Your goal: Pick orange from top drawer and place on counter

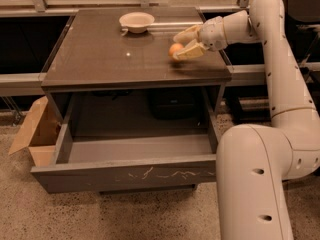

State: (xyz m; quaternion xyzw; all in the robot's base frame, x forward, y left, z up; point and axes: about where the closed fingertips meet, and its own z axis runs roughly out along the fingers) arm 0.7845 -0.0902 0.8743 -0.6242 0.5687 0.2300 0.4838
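Claw: the claw (176,47) is in front of the white bowl (136,21) and to its right, low over the surface; its two pale fingers (186,34) are opening to release the orange.
Orange: the orange (175,49) sits between the fingertips, nearer the camera than the bowl and well apart from it. Whether it touches the surface cannot be told.
Surface: the surface (100,59) is a glossy dark grey-brown square top with a thin edge trim. The bowl stands near its back edge.
Top drawer: the top drawer (125,175) is pulled fully open, below the bowl and nearer the camera. Its grey front panel bears pale scratches that form no readable letters.
Arm: the cream arm (280,79) reaches in from the right of the bowl, and its bulky lower segment (255,184) fills the near right corner.
Cardboard box: a brown cardboard box (34,134) stands open on the floor, low and left of the bowl, beside the drawer.
Room: a speckled pale floor (100,216) lies in front. Black desks (22,46) flank the cabinet, and a metal rail (60,11) runs behind the bowl.
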